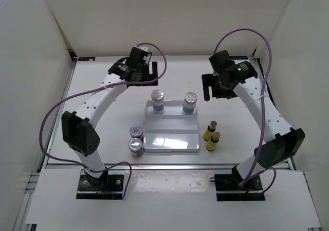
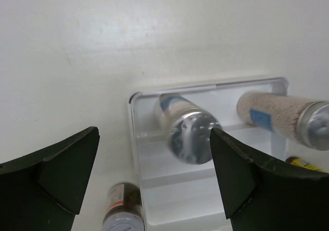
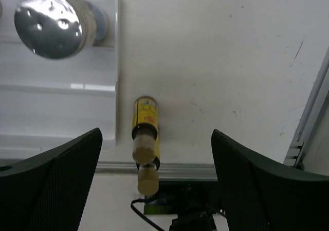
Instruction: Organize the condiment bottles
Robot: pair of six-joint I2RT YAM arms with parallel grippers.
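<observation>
Standing: tall bottles at tray's 12 o'clock edge, jars at 9, yellow pair at 3 on tabletop; left fingers, right fingers spread, empty; risk: grasping one could topple its neighbour.

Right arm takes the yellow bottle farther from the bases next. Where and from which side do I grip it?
I'd grip the far yellow bottle on its slim body under the cap, coming straight down with the right gripper. It stands upright, and the other yellow bottle sits close on its near side, so put one finger toward the tray and one outward.
</observation>
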